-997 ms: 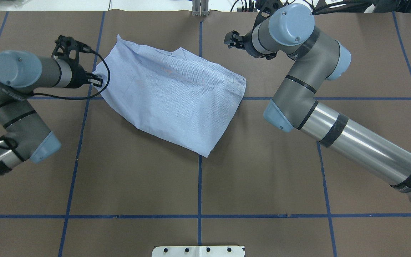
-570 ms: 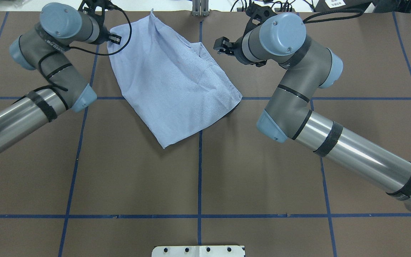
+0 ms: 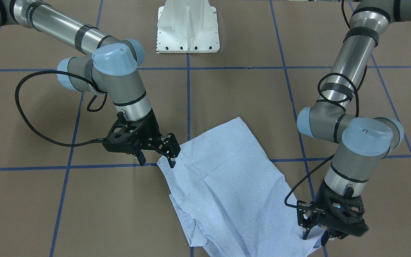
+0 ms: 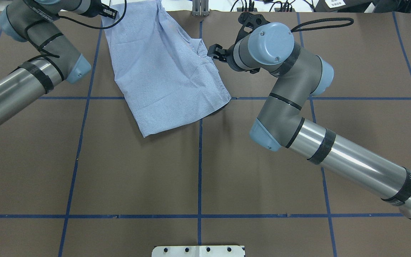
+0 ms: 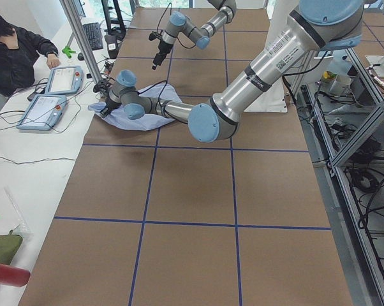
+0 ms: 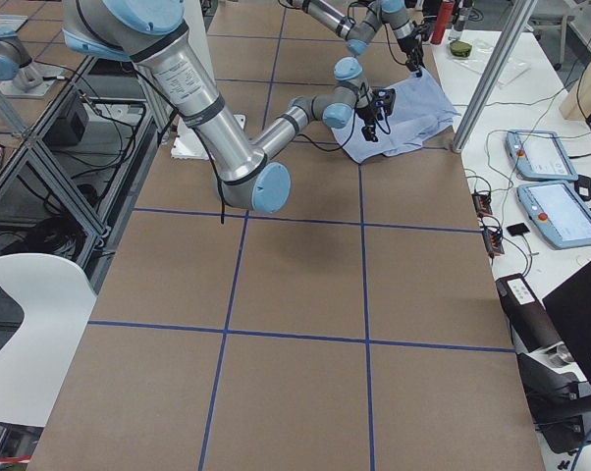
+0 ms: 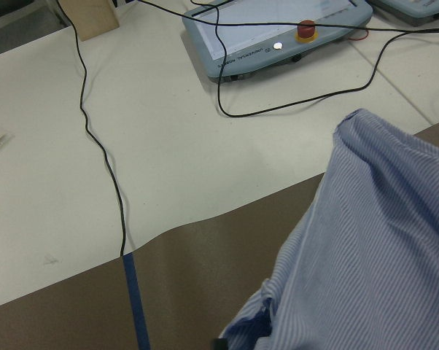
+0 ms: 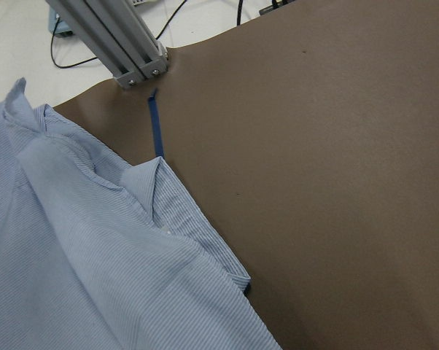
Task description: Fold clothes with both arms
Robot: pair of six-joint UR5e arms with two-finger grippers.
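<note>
The light-blue striped shirt [image 4: 162,67] lies roughly folded at the far middle-left of the brown table, its far edge reaching the table's rim. My left gripper [image 4: 112,13] is at that far edge, opening to let go of the shirt's corner [image 3: 316,244]; the left wrist view shows the bunched cloth [image 7: 373,248] close below the camera. My right gripper [image 4: 213,53] hangs open right beside the shirt's right edge near the collar, with nothing between its fingers [image 3: 172,160]. The right wrist view shows the collar and folded edge [image 8: 161,197] lying free.
An aluminium post [image 4: 200,8] stands at the far table edge just right of the shirt. Beyond it, a white bench carries teach pendants [image 7: 278,33] and cables. A person [image 5: 13,51] sits by that bench. The white pedestal base [image 4: 198,251] is at the near edge.
My left gripper has swung toward the far table edge, dragging the shirt's corner so the cloth turned and slid away. My right gripper has moved left to the shirt's right edge.
</note>
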